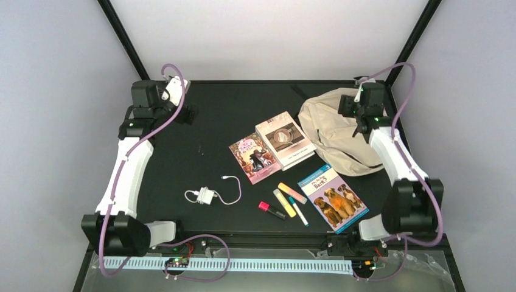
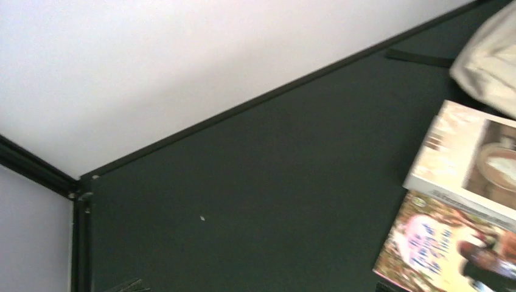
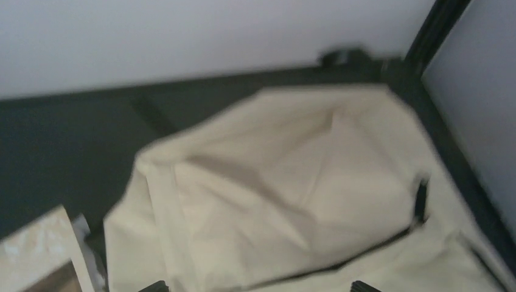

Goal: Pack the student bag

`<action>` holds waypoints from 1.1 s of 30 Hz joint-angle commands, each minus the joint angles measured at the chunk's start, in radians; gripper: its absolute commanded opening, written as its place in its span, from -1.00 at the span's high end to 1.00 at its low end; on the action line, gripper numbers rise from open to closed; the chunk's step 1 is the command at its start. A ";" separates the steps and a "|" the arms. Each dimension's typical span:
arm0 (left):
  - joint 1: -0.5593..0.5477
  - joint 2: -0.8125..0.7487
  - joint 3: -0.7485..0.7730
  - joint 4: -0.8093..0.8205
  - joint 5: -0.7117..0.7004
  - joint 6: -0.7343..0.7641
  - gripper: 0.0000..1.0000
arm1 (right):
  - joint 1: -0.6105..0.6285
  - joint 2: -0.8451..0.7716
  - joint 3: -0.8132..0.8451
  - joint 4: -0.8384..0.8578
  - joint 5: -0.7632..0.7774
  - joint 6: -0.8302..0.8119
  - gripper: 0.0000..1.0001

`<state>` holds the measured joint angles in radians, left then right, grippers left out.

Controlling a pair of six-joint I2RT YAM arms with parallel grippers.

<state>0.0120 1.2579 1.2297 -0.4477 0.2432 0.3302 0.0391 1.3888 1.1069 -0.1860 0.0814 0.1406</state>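
bag check: student bag [image 1: 322, 125] lies slumped at the far right corner of the surface [image 1: 243, 100], and its cream fabric fills the right wrist view. my right hand [image 3: 258, 287] hangs just over it, fingertips [image 3: 153, 286] spread well apart with nothing clamped. that view is blurred, so i can't tell if they touch the cloth. my left hand [image 1: 190, 115] is at the far left, spread wide, holding nothing. mid-surface: beige book [image 1: 285, 139] just beside the bag, its edge lying over the pink book [image 1: 255, 159]. dog book [image 1: 333, 198] sits nearer my right base, with markers [image 1: 286, 202] beside it. white charger [image 1: 207, 196] with its cable lies left of those.
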 commanded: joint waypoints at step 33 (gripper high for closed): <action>-0.007 -0.143 0.083 -0.391 0.108 -0.007 -0.97 | 0.080 0.376 0.354 -0.417 0.028 -0.065 0.98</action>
<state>0.0105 1.1385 1.3064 -0.8200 0.3634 0.3370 0.1192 1.9141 1.4078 -0.6056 0.1059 0.1078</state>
